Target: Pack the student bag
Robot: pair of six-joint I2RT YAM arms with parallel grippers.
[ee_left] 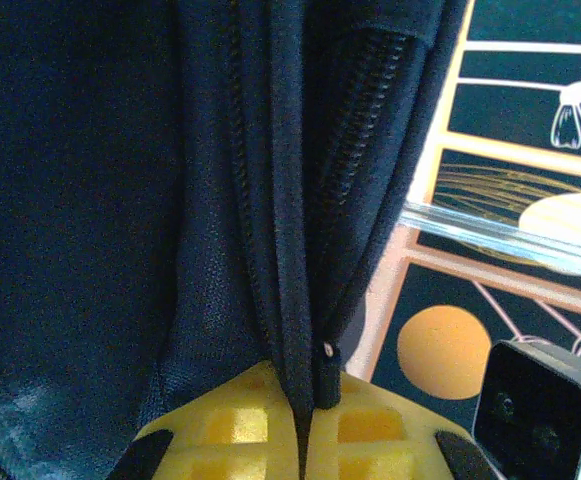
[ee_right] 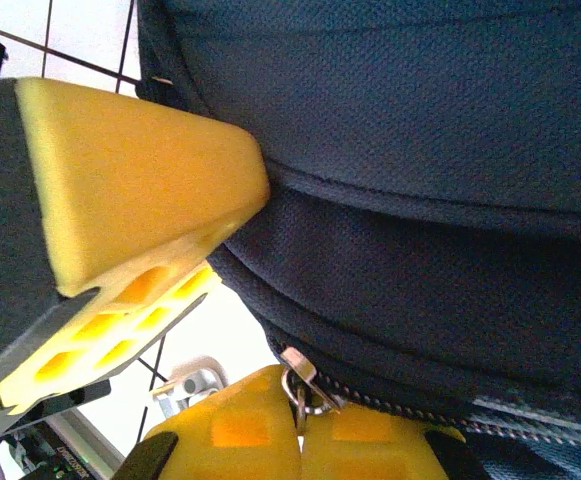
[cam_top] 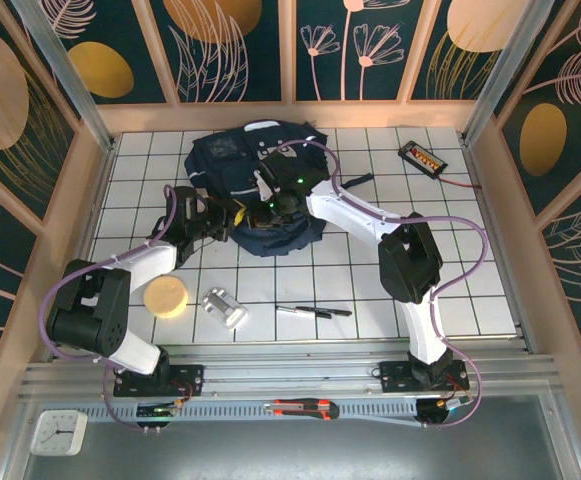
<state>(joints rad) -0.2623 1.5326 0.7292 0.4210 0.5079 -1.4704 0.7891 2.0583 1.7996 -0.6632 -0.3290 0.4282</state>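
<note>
Navy student bag, just one, is pinched by two tools: left tool and right tool.

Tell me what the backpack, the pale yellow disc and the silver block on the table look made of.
The student bag: woven synthetic-looking fabric, matte navy; the weave shows close up. The yellow disc: probably foam or sponge, dull and soft-edged, too small to be sure. The silver block: likely metal or metallised plastic; it shines with bright highlights.
</note>
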